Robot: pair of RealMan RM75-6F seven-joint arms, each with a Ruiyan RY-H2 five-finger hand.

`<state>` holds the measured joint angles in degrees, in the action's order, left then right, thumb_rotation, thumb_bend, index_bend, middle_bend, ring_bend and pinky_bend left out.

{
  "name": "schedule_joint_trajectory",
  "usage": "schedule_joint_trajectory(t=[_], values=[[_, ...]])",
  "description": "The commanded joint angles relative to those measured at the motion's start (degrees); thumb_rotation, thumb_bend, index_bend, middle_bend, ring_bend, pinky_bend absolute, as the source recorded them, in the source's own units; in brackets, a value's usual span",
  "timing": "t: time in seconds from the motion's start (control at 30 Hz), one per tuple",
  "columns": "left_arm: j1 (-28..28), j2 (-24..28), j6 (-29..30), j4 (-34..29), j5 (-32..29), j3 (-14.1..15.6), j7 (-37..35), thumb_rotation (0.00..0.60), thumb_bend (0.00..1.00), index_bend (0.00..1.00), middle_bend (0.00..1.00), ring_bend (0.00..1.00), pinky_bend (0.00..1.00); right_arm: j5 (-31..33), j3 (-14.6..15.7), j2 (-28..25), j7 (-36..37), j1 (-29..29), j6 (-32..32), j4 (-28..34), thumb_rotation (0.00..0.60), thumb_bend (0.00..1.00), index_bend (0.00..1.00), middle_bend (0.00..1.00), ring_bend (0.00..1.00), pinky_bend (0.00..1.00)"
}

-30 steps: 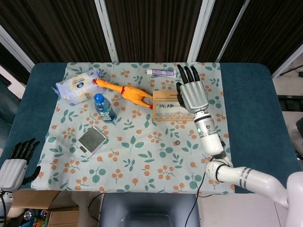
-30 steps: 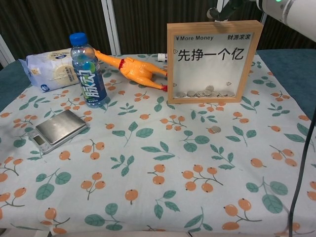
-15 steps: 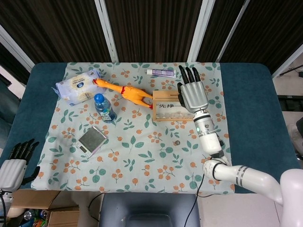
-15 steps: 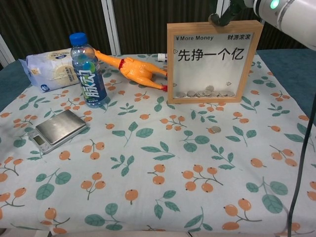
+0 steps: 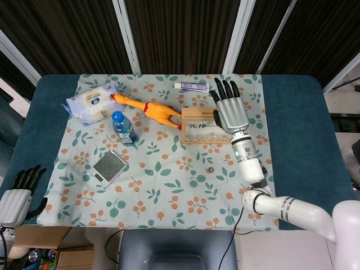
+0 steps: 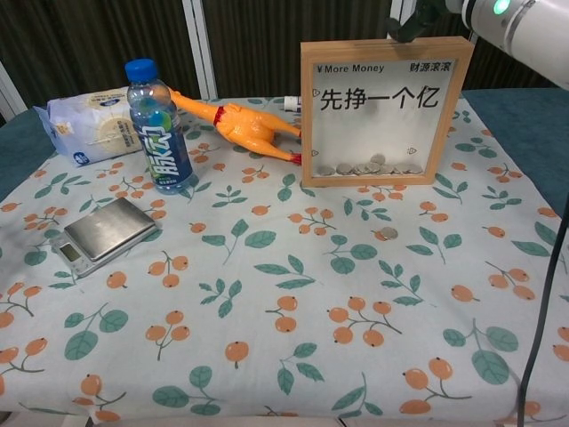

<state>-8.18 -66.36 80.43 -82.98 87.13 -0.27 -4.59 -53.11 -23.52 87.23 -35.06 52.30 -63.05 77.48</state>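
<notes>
My right hand hovers over the right end of a wooden framed coin box with fingers spread and nothing in it. In the chest view only a dark fingertip and part of the forearm show above the coin box, which has coins at its bottom. A single coin lies on the cloth in front of the box, also seen as the coin. My left hand hangs open off the table's front left corner, far from everything.
On the floral cloth lie a rubber chicken, a water bottle, a white pack of wipes, a small silver scale and a tube at the back. Blue table shows at both sides.
My right hand has shifted slightly to the right and a bit further back over the coin box. The left hand has not moved.
</notes>
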Motion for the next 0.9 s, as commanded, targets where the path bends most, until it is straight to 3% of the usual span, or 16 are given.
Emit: schedule_joint_trajectory(t=[0.03, 0.2, 0.3, 0.47, 0.67, 0.9], values=[[0.0, 0.0, 0.0, 0.0, 0.0, 0.0, -0.1, 0.600, 0.42, 0.00, 0.00, 0.00, 0.00, -5.1, 0.2, -2.1, 5.1, -2.3, -4.2, 3.1, 0.600, 0.66, 0.00, 0.05, 0.00, 0.00], [0.2, -0.1, 0.5, 0.0, 0.2, 0.0, -0.1, 0.600, 0.41, 0.00, 0.00, 0.00, 0.00, -17.1, 4.6, -6.1, 10.2, -8.5, -14.2, 11.0, 0.600, 0.65, 0.00, 0.05, 0.00, 0.00], [0.2, -0.1, 0.6, 0.0, 0.1, -0.1, -0.2, 0.600, 0.42, 0.00, 0.00, 0.00, 0.00, -27.5, 11.5, -7.8, 12.6, -14.4, -22.1, 13.5, 0.600, 0.65, 0.00, 0.05, 0.00, 0.00], [0.2, -0.3, 0.5, 0.1, 0.3, 0.1, -0.2, 0.600, 0.42, 0.00, 0.00, 0.00, 0.00, -37.9, 20.2, -5.0, 19.5, -22.1, -31.0, 4.4, 0.600, 0.64, 0.00, 0.03, 0.00, 0.00], [0.2, -0.6, 0.7, 0.1, 0.7, 0.3, 0.1, 0.600, 0.41, 0.00, 0.00, 0.00, 0.00, -38.8, 26.3, -0.1, 24.4, -27.9, -29.5, -8.0, 0.600, 0.62, 0.00, 0.03, 0.00, 0.00], [0.2, -0.9, 0.4, 0.3, 0.7, 0.5, 0.1, 0.600, 0.41, 0.00, 0.00, 0.00, 0.00, -36.4, 28.2, 3.1, 24.6, -28.9, -19.7, -14.7, 0.600, 0.57, 0.00, 0.02, 0.00, 0.00]])
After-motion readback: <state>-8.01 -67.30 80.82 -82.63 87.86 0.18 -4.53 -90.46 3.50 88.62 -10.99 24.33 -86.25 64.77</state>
